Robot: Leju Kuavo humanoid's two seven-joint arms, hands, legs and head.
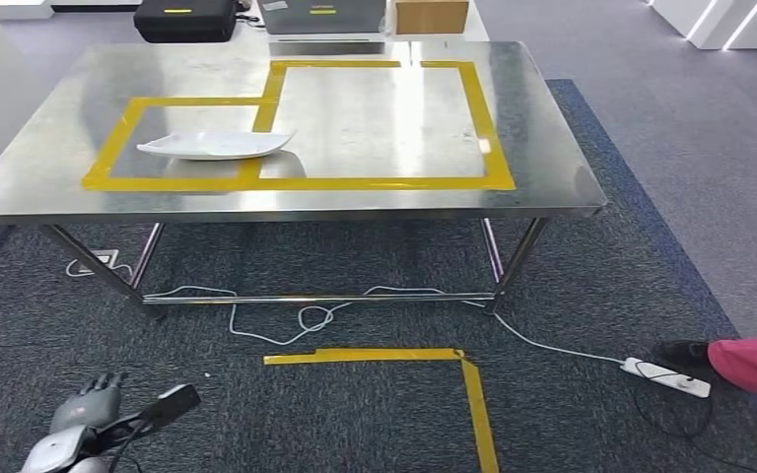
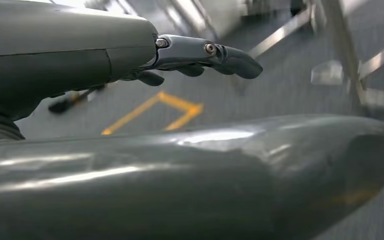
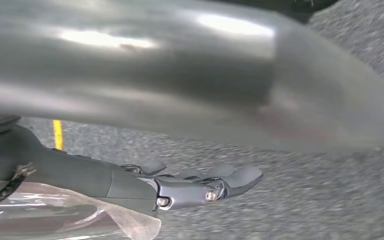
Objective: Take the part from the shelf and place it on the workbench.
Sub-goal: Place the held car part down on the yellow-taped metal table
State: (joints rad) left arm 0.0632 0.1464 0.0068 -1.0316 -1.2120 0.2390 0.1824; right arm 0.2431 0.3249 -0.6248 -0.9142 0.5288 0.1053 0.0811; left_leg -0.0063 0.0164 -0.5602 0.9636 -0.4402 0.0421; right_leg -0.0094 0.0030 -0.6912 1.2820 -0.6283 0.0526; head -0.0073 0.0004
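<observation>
White part (image 1: 215,145) on steel workbench (image 1: 552,168), untouched.

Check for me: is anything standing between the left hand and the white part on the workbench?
Nothing visible does. The white part lies in the left taped frame on the workbench, with bare steel between it and the near edge. The left hand hangs low over the carpet in front of the bench, holding nothing.

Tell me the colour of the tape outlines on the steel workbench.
Yellow tape, clearest in the head view.
</observation>
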